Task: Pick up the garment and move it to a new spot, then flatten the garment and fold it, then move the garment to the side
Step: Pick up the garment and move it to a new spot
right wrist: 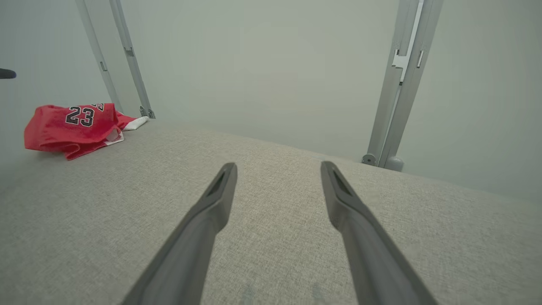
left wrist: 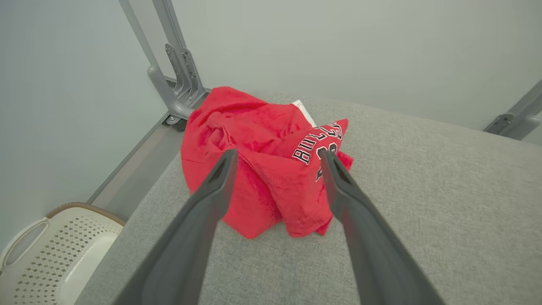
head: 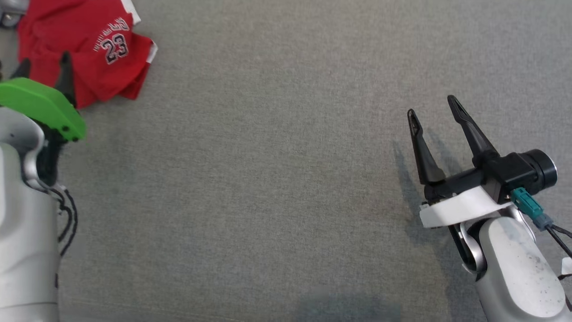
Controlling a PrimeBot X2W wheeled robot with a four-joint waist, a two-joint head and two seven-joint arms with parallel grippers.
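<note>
The garment (head: 89,49) is a red jersey with the number 23, lying crumpled at the far left corner of the grey surface. My left gripper (head: 44,67) hovers just short of the garment with its two dark fingers open; in the left wrist view the garment (left wrist: 262,161) lies between and beyond the spread fingers (left wrist: 211,186), nothing gripped. My right gripper (head: 431,109) stands open over bare fabric at the right, far from the garment. From the right wrist view the garment (right wrist: 74,127) is a low red heap at the far left.
The grey fabric surface (head: 268,179) stretches across the view. A white perforated basket (left wrist: 55,254) sits below the surface's left edge. Grey metal frame posts (left wrist: 169,63) rise at the far corners (right wrist: 398,84), against a pale wall.
</note>
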